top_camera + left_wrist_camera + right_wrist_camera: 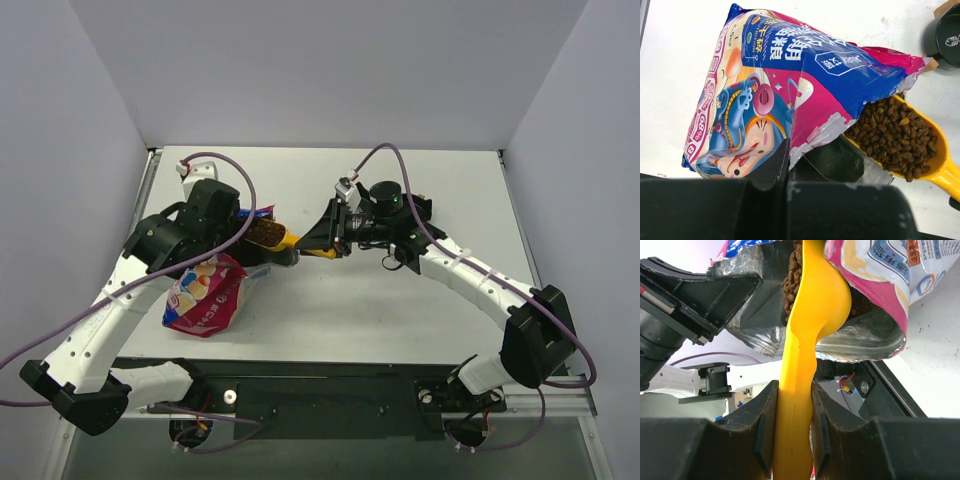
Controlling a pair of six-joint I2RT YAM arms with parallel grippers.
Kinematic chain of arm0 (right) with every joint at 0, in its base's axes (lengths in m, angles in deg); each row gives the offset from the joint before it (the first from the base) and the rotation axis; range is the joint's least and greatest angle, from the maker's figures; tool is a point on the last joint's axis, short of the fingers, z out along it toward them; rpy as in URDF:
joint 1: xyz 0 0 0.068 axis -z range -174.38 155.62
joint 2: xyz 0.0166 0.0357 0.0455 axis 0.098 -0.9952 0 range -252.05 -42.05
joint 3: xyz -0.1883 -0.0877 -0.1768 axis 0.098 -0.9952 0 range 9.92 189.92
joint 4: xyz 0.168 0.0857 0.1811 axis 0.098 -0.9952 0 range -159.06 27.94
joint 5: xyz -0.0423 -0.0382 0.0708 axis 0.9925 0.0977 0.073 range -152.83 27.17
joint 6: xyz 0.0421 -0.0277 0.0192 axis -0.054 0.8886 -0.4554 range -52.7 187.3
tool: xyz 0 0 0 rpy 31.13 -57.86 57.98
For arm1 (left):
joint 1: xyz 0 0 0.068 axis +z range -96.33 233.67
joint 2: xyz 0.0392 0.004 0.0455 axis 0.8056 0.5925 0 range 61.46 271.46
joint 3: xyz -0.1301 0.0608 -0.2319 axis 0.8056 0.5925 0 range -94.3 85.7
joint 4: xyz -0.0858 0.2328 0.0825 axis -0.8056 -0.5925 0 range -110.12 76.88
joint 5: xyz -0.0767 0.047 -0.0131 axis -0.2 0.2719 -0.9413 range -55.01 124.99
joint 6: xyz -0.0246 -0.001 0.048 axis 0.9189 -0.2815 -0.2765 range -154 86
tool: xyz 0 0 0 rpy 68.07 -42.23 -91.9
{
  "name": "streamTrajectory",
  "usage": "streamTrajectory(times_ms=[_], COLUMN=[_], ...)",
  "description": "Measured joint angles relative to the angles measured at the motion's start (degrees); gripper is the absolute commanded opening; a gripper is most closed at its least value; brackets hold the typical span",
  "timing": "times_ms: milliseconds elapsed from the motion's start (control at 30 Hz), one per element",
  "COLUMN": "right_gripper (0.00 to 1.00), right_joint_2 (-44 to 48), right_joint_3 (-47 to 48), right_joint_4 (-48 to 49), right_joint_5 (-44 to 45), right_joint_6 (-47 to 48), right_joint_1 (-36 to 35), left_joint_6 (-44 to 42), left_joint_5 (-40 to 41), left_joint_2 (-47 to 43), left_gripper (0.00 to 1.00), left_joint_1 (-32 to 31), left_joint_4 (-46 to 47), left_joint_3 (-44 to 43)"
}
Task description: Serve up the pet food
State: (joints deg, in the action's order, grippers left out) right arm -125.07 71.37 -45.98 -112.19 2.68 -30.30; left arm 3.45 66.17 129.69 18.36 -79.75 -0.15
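**A:** Spillage was the worry, wasn't it? Start with the big things.

**B:** It was. The table lay white and flat all round, so I judged anything dropped would scatter across it. The bag sat left of centre, tilted, with its mouth facing right. The left gripper was clamped tight on the film just beside that mouth. If the pinch slid on the glossy film, I thought the mouth would sag and the bag would pour.

**A:** And the other arm?

**B:** The right gripper was closed narrowly on the handle of the yellow scoop, which reached left with its cup at the bag's mouth. The handle looked smooth, so a roll between the jaws would have tipped the load.

**A:** Where was the food itself?

**B:** The pet food was heaped in the scoop to the rim, with part of the heap under the bag's torn lip. I couldn't see how much was inside the bag. The lip lay over the heap, so drawing the scoop out could have dragged pellets off. A black bowl stood apart from the scoop at the corner of the left wrist view. Any tilt on the carry across risked losing the top pellets.
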Motion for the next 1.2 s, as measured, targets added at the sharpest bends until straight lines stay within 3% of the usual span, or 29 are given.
streamTrajectory(times_ms=[833, 1200], right_gripper=[0.00, 0.00], right_joint_2=[6.40, 6.40], right_joint_3=[-7.80, -9.55], right_joint_4=[4.39, 11.15], right_joint_5=[-1.70, -2.14], right_joint_6=[-2.97, -5.95], right_joint_1=[4.13, 4.13], left_joint_6=[4.17, 6.58], left_joint_5=[-4.35, -6.58], left_joint_2=[3.10, 3.17], left_gripper=[0.00, 0.00], left_joint_1=[4.87, 5.75], left_joint_4=[0.11, 0.04], left_joint_3=[-2.71, -2.69])
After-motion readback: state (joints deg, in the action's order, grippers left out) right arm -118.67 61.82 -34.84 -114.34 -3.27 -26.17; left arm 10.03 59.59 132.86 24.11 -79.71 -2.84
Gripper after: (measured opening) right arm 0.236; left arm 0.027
